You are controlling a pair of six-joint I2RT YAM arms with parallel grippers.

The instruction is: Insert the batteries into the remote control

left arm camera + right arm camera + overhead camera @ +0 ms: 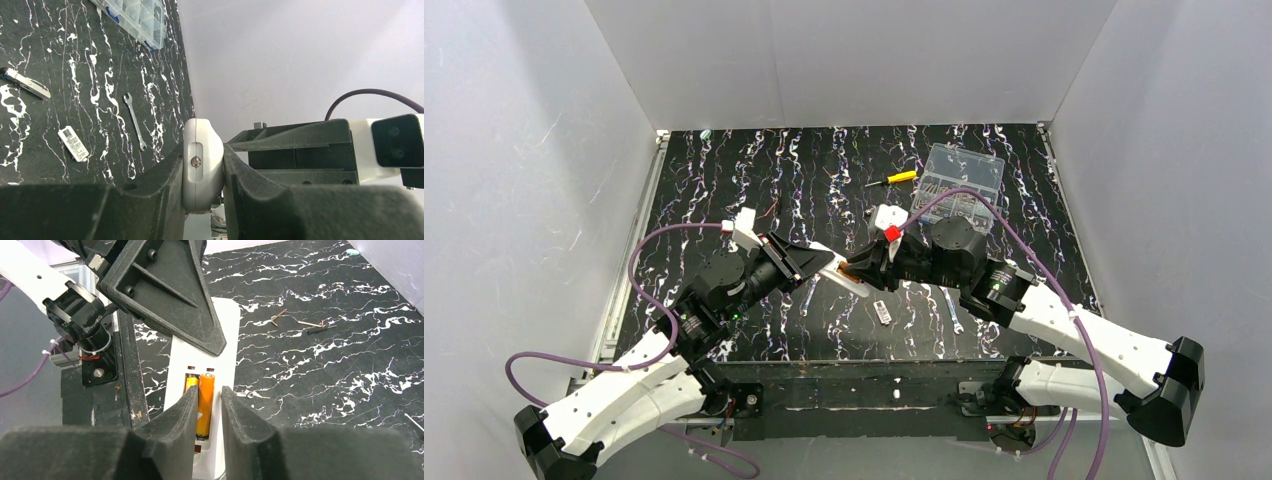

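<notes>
Batteries [205, 410] lie side by side in the back recess of the remote control [227, 335]. The right end effector [208, 392] straddles one of them with narrowly parted fingers, gripping nothing. Farther along, the left end effector [202, 150] is clamped tight on the remote control, above the table [325, 355].

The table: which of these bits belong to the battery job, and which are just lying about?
In the job: remote control, clamped in the left gripper; two orange batteries sitting in its compartment.
Lying about: yellow-handled screwdriver, clear compartment box, small wrench.
</notes>
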